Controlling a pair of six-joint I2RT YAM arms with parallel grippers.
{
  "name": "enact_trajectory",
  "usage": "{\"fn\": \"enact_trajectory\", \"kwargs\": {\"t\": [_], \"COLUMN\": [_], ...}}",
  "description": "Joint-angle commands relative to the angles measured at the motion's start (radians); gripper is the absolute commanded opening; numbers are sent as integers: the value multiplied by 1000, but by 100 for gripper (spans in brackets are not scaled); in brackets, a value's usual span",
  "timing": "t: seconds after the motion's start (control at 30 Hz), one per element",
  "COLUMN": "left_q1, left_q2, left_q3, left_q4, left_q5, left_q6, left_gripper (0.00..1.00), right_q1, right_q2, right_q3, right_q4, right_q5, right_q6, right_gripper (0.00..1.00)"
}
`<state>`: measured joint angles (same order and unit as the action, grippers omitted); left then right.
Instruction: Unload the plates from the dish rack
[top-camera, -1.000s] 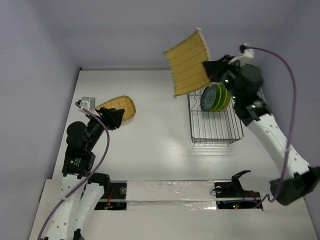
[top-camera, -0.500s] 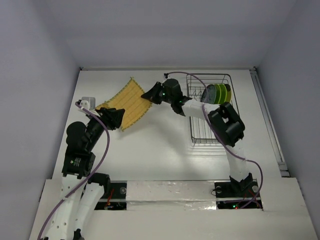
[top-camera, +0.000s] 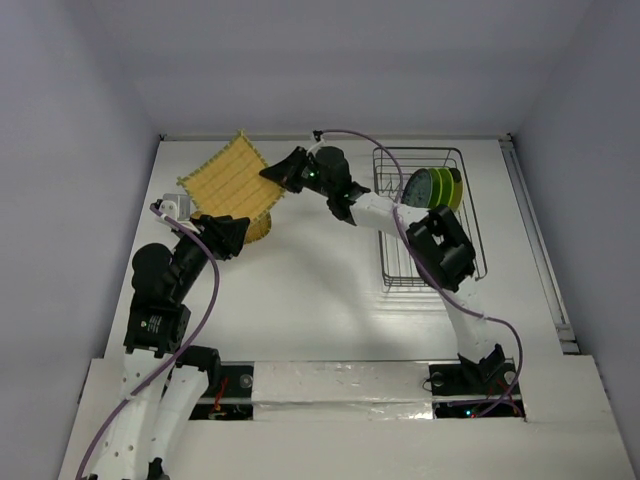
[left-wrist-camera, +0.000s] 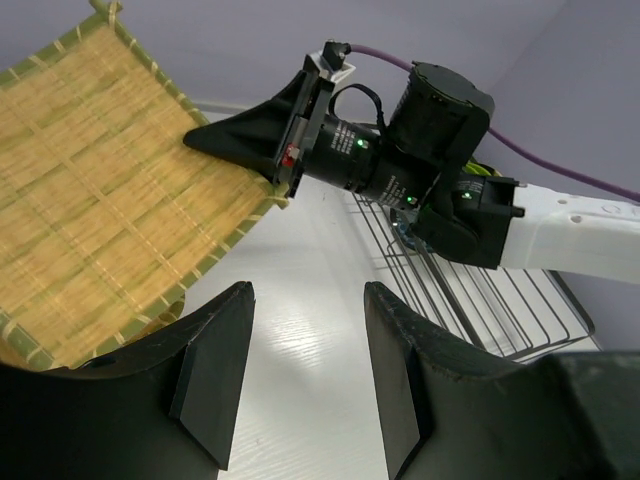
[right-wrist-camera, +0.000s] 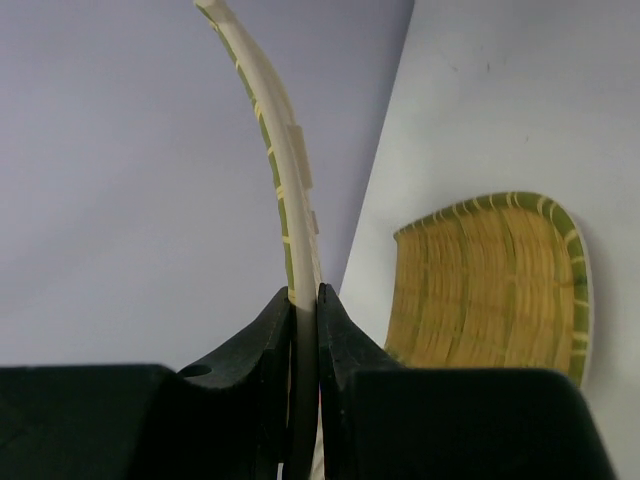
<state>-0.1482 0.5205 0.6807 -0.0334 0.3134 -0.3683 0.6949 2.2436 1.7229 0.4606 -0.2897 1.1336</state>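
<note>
The right gripper (top-camera: 272, 172) pinches a woven plate (top-camera: 228, 180) by its edge, tilted above a second woven plate (right-wrist-camera: 490, 290) that is mostly hidden overhead. The left gripper (left-wrist-camera: 307, 295) gapes empty. Green plates (top-camera: 437, 190), perhaps three, stand in the dish rack (top-camera: 430, 262).

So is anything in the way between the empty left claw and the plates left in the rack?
Yes. The right arm reaches across between the left gripper and the dish rack, with the right gripper shut on a woven bamboo plate. The racked plates lie behind it.
</note>
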Motion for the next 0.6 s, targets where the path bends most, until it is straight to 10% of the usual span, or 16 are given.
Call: {"fn": "enact_trajectory", "kwargs": {"t": [0.0, 0.4, 0.57], "left_q1": [7, 7, 7], "left_q2": [-5, -2, 1], "left_q3": [-4, -4, -7], "left_q4": [55, 58, 59], "left_q5": [6, 6, 9], "left_q6": [-4, -6, -6], "left_gripper": [45, 45, 45], "right_q1": [8, 17, 17], "right_q2": [52, 154, 97], "right_q3": [99, 212, 129], "right_q4": [44, -162, -206], "right_q5": [15, -25, 30], "right_q6": [57, -11, -70], "right_gripper": [3, 24, 72]}}
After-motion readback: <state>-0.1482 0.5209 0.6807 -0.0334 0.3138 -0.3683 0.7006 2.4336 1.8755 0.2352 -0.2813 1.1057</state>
